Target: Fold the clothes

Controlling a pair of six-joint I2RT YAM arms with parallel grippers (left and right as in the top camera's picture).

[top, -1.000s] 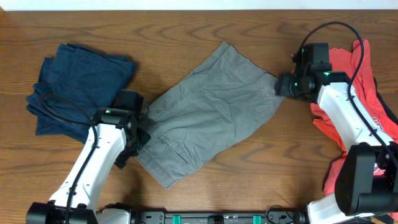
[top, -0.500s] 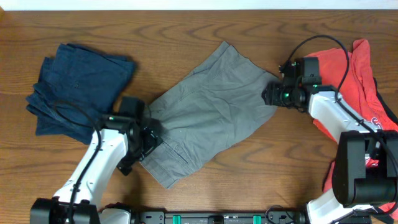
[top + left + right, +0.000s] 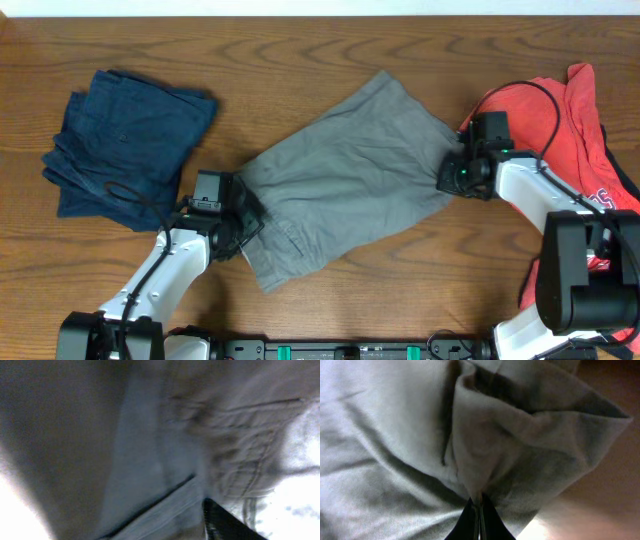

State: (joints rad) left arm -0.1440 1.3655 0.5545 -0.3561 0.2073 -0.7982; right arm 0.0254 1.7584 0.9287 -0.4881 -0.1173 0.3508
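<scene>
Grey shorts [image 3: 340, 170] lie spread diagonally across the middle of the table. My left gripper [image 3: 247, 225] rests on their lower left end by the waistband. In the left wrist view grey cloth [image 3: 165, 450] fills the frame, and only one dark finger [image 3: 225, 522] shows, so its jaws are unclear. My right gripper [image 3: 447, 178] is at the shorts' right edge. In the right wrist view it [image 3: 479, 510] is shut, pinching a raised fold of the grey cloth [image 3: 490, 445].
A crumpled pile of dark blue clothes [image 3: 125, 135] lies at the far left. Red clothes [image 3: 560, 130] lie at the right edge, under the right arm and its cable. Bare wooden table [image 3: 300, 50] shows along the back.
My right gripper moved down onto the shorts' right edge and shut on a fold. The left gripper slid onto the shorts' lower left end. The shorts shifted slightly to the right.
</scene>
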